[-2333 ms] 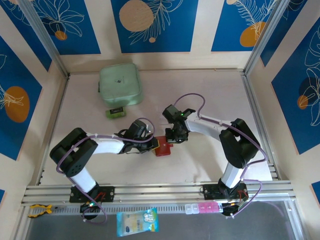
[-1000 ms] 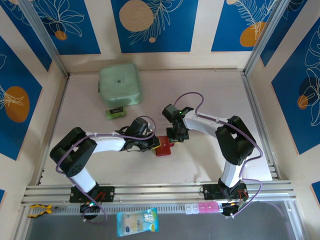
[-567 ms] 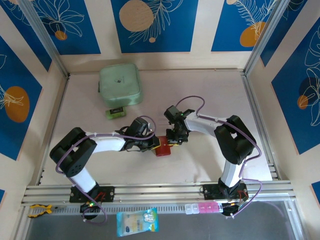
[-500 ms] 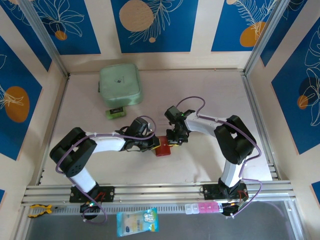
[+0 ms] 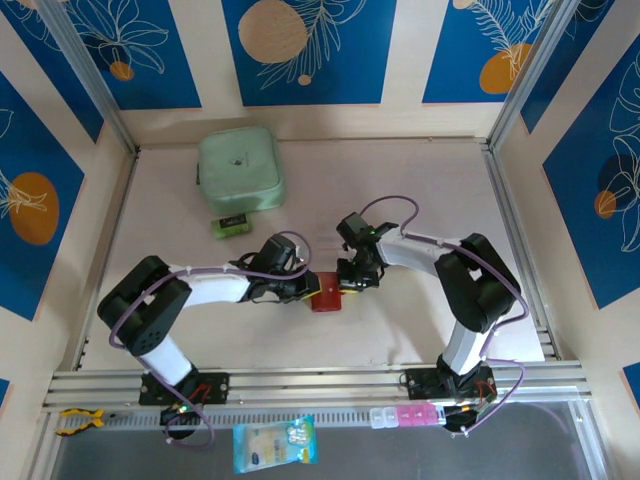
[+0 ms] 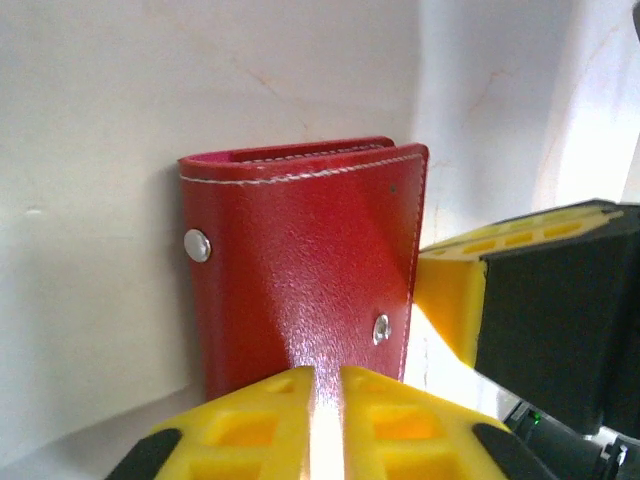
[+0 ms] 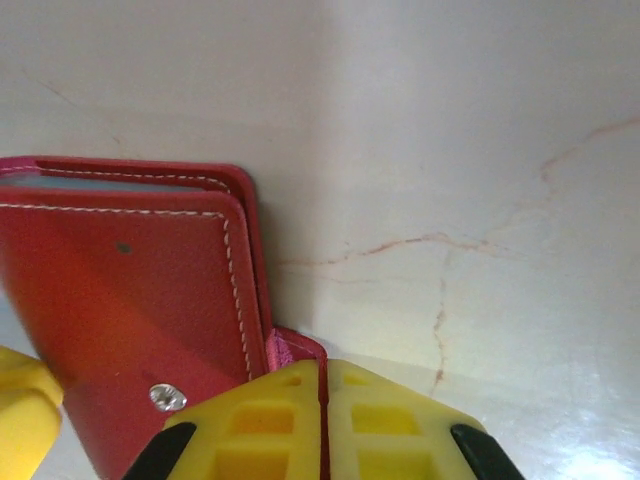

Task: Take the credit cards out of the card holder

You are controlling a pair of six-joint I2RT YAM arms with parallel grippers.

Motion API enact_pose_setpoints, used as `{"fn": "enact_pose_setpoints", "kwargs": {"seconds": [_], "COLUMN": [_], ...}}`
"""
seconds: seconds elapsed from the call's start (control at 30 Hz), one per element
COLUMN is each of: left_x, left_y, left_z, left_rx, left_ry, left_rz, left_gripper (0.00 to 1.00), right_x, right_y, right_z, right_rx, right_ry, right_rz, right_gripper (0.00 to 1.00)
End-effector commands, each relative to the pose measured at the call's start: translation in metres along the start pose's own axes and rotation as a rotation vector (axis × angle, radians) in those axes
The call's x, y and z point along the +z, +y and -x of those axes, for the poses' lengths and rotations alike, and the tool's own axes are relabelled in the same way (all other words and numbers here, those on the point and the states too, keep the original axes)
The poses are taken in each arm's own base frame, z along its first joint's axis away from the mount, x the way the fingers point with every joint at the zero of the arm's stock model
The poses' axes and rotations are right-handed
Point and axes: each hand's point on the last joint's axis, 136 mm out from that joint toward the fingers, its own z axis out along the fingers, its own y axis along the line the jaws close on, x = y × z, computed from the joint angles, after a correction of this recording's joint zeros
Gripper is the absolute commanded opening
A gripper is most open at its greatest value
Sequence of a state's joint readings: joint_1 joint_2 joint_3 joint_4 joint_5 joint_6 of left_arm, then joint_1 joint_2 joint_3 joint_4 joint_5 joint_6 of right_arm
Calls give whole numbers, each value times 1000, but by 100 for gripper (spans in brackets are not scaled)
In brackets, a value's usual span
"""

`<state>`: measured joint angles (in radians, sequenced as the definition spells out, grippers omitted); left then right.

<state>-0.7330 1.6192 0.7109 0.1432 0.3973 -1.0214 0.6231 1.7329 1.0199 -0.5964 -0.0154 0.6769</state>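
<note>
Your card holder lies closed on the pale table near its middle, directly between the two grippers and well clear of the mint-green zip case and the small green-and-black block further back; the left gripper has its yellow fingers pressed almost together on the near edge of the red cover; the right gripper is closed more tightly, pinching the snap tab at the holder's corner; in the left wrist view the holder's long axis runs away from the fingers, its stitched open edge at the far end, two metal studs showing on the cover.
</note>
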Motion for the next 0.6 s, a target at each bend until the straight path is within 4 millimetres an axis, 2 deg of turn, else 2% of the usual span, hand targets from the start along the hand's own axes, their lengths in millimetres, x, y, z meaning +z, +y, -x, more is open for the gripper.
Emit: {"fn": "enact_pose_setpoints", "kwargs": {"seconds": [0.0,0.1,0.23,0.37,0.57], "left_x": [-17,-30,-49,-61,-69], "left_y": [-12,-11,-8,-7,-2], "left_z": [14,21,33,41,42], "left_rx": [54,83,106,109,110], "left_ry": [-60,-101,-150,-182,-185], "left_rz": [-10,18,54,50,42], "left_gripper": [21,28,33,35,35], "right_x": [-18,-27,-40,-50,-57], "right_y": [-3,-3,1,7,22], "right_z": [0,-1,-2,-2,-2], "right_rx": [-13,-26,-42,-50,-78], "right_ry": [-20,-25,-34,-41,-40], "right_rz": [9,23,39,44,59], "right_gripper": [3,2,1,0,0]}}
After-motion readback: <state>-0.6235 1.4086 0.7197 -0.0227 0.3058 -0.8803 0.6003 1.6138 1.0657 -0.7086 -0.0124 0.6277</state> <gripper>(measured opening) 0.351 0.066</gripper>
